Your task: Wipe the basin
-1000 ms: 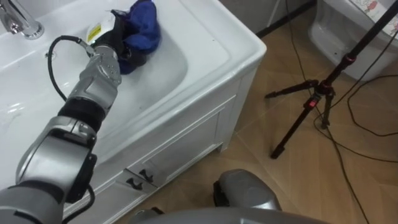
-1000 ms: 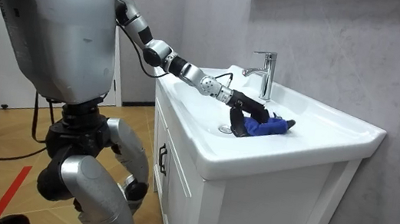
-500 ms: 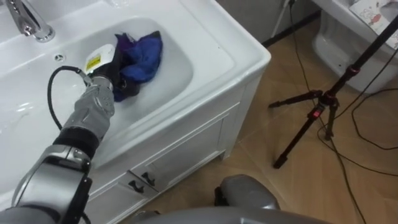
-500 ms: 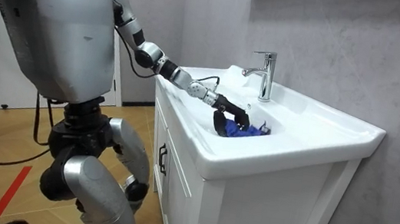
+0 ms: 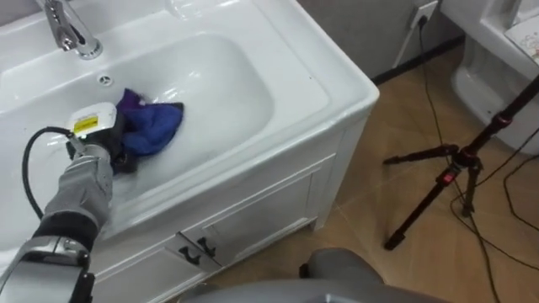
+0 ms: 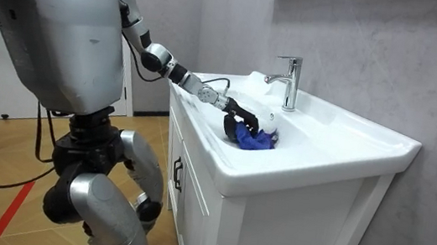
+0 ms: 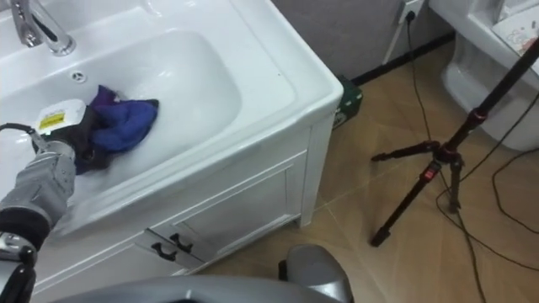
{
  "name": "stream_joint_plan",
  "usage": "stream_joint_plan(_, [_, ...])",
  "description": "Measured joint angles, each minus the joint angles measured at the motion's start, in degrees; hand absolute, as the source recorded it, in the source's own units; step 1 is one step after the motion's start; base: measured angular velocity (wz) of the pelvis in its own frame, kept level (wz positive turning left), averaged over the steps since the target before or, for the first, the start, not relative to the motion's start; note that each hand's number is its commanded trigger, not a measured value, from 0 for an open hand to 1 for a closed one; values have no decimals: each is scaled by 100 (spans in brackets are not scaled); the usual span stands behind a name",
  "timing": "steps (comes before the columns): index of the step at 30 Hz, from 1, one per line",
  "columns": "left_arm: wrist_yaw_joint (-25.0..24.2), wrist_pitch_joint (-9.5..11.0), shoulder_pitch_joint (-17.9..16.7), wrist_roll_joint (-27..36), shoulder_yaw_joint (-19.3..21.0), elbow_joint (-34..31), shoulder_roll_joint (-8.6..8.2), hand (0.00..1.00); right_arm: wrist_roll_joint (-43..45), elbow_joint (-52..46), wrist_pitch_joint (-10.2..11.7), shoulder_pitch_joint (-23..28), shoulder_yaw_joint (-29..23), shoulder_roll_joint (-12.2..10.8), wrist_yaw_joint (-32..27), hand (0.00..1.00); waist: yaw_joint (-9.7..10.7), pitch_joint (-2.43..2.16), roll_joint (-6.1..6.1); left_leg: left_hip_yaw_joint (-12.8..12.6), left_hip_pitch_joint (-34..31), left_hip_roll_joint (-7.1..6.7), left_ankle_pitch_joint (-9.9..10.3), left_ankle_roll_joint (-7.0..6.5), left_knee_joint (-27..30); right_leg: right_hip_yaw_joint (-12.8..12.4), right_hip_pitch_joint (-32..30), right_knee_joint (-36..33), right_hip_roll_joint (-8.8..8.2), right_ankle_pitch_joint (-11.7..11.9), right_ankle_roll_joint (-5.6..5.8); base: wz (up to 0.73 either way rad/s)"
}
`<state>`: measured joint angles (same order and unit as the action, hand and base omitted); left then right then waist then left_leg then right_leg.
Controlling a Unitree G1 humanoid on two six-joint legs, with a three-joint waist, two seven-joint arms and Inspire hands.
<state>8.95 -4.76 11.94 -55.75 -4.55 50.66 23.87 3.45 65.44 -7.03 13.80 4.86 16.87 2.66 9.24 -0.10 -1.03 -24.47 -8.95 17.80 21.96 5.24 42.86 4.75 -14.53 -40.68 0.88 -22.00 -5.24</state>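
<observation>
A white basin (image 5: 227, 80) is set in a white vanity, and I stand at its front. A crumpled blue cloth (image 5: 153, 128) lies in the bowl, near its middle. My left hand (image 5: 99, 133) reaches in from the lower left, its dark fingers curled onto the cloth's left edge and pressing it to the bowl. From the room view, the left hand (image 6: 241, 114) sits low in the basin with the blue cloth (image 6: 255, 139) under it, in front of the faucet (image 6: 290, 81).
A chrome faucet (image 5: 72, 29) stands at the basin's back, with a small hole (image 5: 104, 80) below it. The cabinet front has dark handles (image 5: 198, 251). On the tiled floor to the right stand a black tripod (image 5: 446, 168), trailing cables and a white toilet (image 5: 497, 50).
My left hand has dragged the blue cloth across the bowl, away from the far end and nearer to me. The eye view has shifted too.
</observation>
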Motion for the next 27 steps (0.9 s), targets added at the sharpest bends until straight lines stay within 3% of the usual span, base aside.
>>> stream_joint_plan(2, [135,-30,-115,-303,210,12,11,100,155,-3,6,23,-21,12,-2,0,-72,3,-24,165,17,-10,-36,2,33,43,108,22,14,-21,-25,10])
stream_joint_plan(5, [307,-131,-165,-399,315,119,11,100,184,2,7,50,-118,18,-57,0,-185,11,-55,214,22,-16,-99,-23,25,69,186,64,14,-56,-47,9])
stream_joint_plan(10, [345,-192,-226,-782,485,67,12,100,189,8,4,-1,-193,25,-120,0,-210,8,-170,446,-80,-84,-186,-40,-16,174,276,225,6,-57,-42,15])
stream_joint_plan(15, [312,-265,-224,-1024,501,24,41,100,156,101,27,-68,-208,22,-110,0,-276,11,-268,472,-28,-172,-205,-37,-170,337,355,320,-99,-68,-40,14])
stream_joint_plan(18, [315,-265,-216,-1021,526,-29,127,100,169,154,58,-235,-235,66,-109,0,-326,44,-314,590,-61,-253,-207,-34,-275,421,392,325,-148,-74,-46,16])
stream_joint_plan(19, [315,-264,-210,-1027,525,-66,158,100,196,188,105,-261,-256,100,-111,0,-313,78,-304,613,-74,-267,-207,-32,-317,497,416,356,-169,-83,-41,31])
stream_joint_plan(21, [297,-264,-219,-1029,528,-216,241,100,268,189,131,-328,-425,114,-117,0,-370,59,-351,609,-106,-274,-222,-6,-369,561,393,395,-187,-83,-40,23])
stream_joint_plan(24, [280,-267,-229,-1034,551,-509,410,100,395,190,182,-381,-461,194,-118,0,-509,61,-322,657,-57,-465,-296,63,-714,641,349,427,-315,-95,-11,22])
stream_joint_plan(27, [281,-273,-248,-1034,551,-616,424,100,394,214,196,-370,-456,205,-106,0,-594,52,-345,725,-6,-556,-357,35,-818,675,403,498,-367,-95,12,12])
